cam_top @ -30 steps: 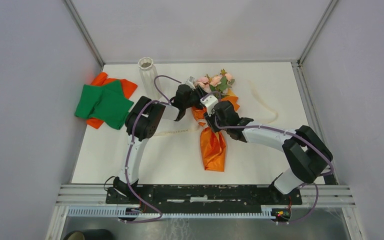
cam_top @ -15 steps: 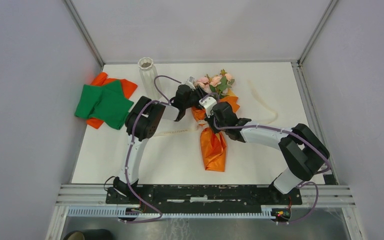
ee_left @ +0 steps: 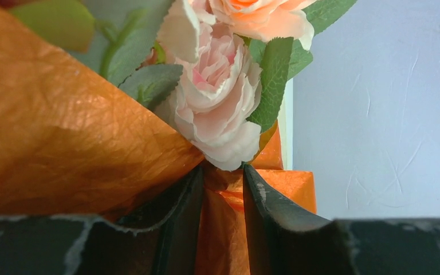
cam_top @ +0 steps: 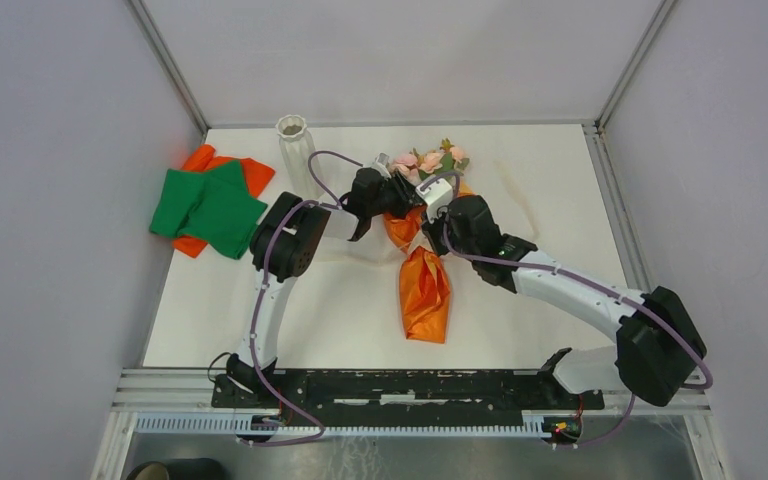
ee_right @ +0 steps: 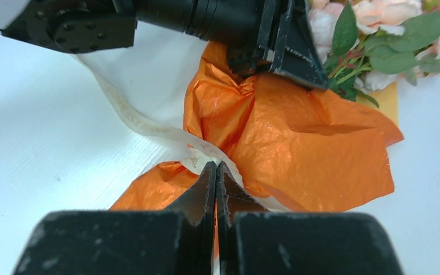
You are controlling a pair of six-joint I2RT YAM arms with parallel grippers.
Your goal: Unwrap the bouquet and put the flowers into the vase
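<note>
The bouquet [cam_top: 425, 290] lies mid-table, its orange paper [ee_right: 298, 132] crumpled and pinched at the neck by a whitish ribbon [ee_right: 143, 123]. The flowers [cam_top: 432, 160], pink roses with green leaves [ee_left: 220, 97], stick out at the far end. My left gripper [cam_top: 403, 195] is partly open around the bunched paper just below the blooms, and the paper fills the gap at its tips [ee_left: 222, 172]. My right gripper [cam_top: 425, 215] hangs over the neck, jaws pressed together on the ribbon at its tips [ee_right: 215, 166]. The vase [cam_top: 293, 145] stands upright at the back left.
A green cloth [cam_top: 205, 205] lies over an orange cloth [cam_top: 245, 172] at the table's left edge, close to the vase. Grey walls enclose the table on three sides. Both arms crowd the bouquet's neck.
My right gripper has gone from partly open to shut at the ribbon, and the right gripper has risen. The left gripper has kept its hold and place.
</note>
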